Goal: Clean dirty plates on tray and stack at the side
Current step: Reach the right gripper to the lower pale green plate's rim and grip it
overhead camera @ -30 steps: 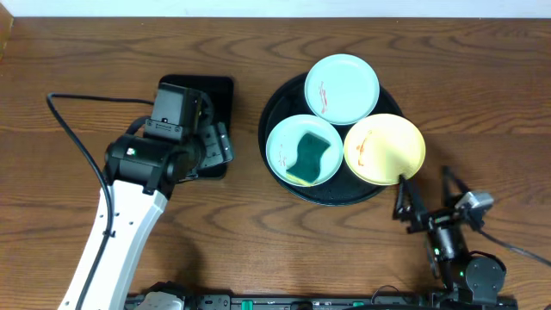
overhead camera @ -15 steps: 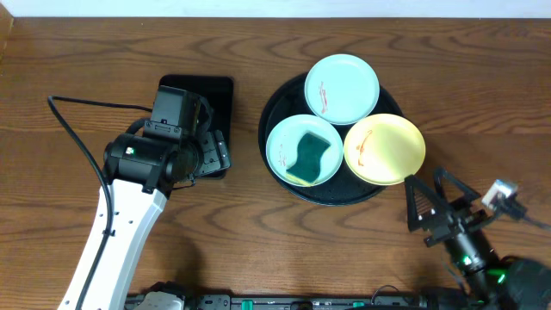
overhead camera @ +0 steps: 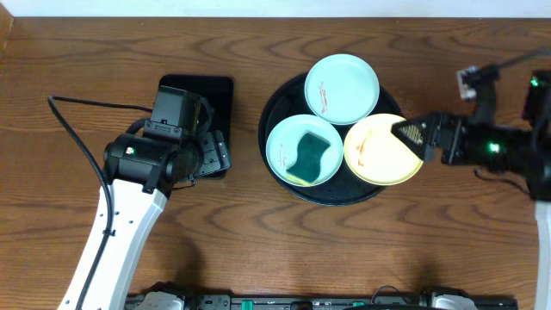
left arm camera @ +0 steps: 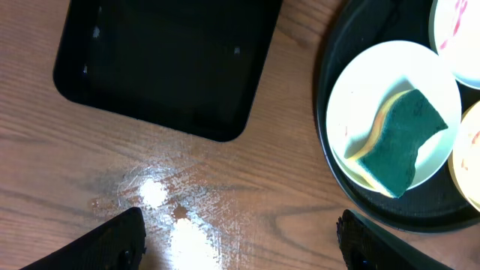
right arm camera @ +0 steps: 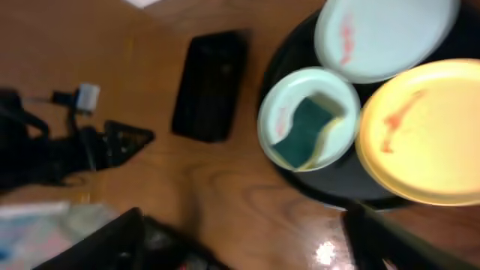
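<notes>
right gripper (overhead camera: 411, 134) gapes wide, empty, above the rim of the yellow plate (overhead camera: 379, 153); left gripper (overhead camera: 215, 152) gapes empty beside the small tray (overhead camera: 211, 90). three plates (overhead camera: 343, 86) sit on the round tray (overhead camera: 277, 102).

Two mint plates (overhead camera: 349, 95), one yellow plate (overhead camera: 379, 159), black tray (overhead camera: 277, 108).

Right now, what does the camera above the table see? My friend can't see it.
A round black tray holds a far mint plate, a near mint plate carrying a green sponge, and a yellow plate. The right gripper hovers over the yellow plate's edge; the left gripper is by a rectangular tray.
</notes>
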{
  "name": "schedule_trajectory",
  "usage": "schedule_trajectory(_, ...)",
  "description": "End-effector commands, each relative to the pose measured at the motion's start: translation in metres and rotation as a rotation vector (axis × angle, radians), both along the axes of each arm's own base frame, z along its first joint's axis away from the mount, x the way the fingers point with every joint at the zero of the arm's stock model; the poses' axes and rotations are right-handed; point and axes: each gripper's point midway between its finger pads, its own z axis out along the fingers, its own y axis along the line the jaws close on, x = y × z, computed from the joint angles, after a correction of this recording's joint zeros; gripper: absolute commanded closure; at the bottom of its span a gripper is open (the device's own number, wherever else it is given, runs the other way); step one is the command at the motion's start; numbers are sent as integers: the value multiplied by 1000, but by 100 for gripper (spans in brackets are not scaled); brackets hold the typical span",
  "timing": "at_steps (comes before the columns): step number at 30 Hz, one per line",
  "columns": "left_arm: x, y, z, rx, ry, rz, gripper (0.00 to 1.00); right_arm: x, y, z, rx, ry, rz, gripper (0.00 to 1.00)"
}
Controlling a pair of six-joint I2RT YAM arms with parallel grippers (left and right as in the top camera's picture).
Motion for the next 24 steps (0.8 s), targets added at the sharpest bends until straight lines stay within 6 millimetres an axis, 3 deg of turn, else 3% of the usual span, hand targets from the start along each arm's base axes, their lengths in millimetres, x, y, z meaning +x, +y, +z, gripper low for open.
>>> schedule_trajectory(1,0,3,0,15,4,-7,17,-1,8,-18,-52,89,25,20)
schedule_trajectory(3,0,3,0,15,4,-7,17,1,-6,-46,-221,190,-96,17)
schedule_trajectory(6,0,3,0,14,2,-5,17,3,-11,-67,-399,235,-245,11)
schedule_trajectory(10,3,2,1,11,-8,-5,17,10,18,-88,-437,229,-322,13)
schedule_trajectory(14,3,2,1,10,-12,-5,17,25,54,-122,-429,193,-260,19)
schedule_trajectory(18,3,2,1,9,-12,-5,17,34,68,-172,-493,270,-225,25)
schedule_trajectory(24,6,1,2,6,-24,-5,17,38,80,-231,-533,446,-223,24)
